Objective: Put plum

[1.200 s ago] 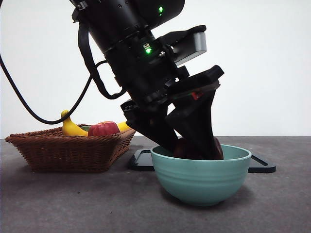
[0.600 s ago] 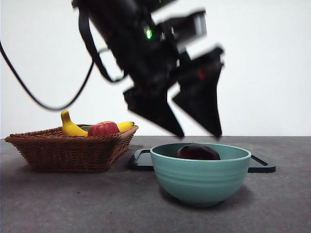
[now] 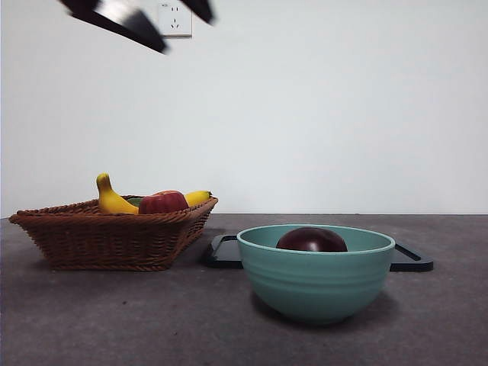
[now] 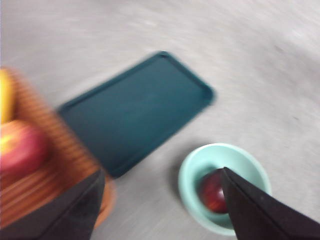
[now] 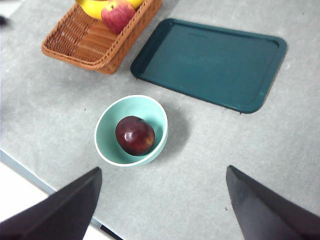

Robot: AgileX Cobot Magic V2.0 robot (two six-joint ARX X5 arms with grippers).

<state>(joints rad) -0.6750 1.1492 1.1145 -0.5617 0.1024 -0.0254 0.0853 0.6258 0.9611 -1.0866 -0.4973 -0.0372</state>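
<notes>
The dark maroon plum (image 3: pixel 311 240) lies inside the teal bowl (image 3: pixel 316 278) on the grey table. It also shows in the left wrist view (image 4: pixel 214 191) and the right wrist view (image 5: pixel 135 135), with nothing touching it. My left gripper (image 4: pixel 162 172) is open and empty, high above the table between basket and bowl; its picture is blurred. In the front view it shows only as black tips at the top left (image 3: pixel 187 34). My right gripper (image 5: pixel 164 169) is open and empty, high above the table to the right of the bowl (image 5: pixel 107 120).
A wicker basket (image 3: pixel 107 232) at the left holds a banana (image 3: pixel 110 200) and a red apple (image 3: pixel 162 203). A dark green tray (image 5: pixel 210 62) lies flat behind the bowl. The table's near edge shows in the right wrist view.
The left gripper had its jaws around the plum in the bowl, let it go, and rose up and to the left almost out of the front view. The plum stays in the bowl.
</notes>
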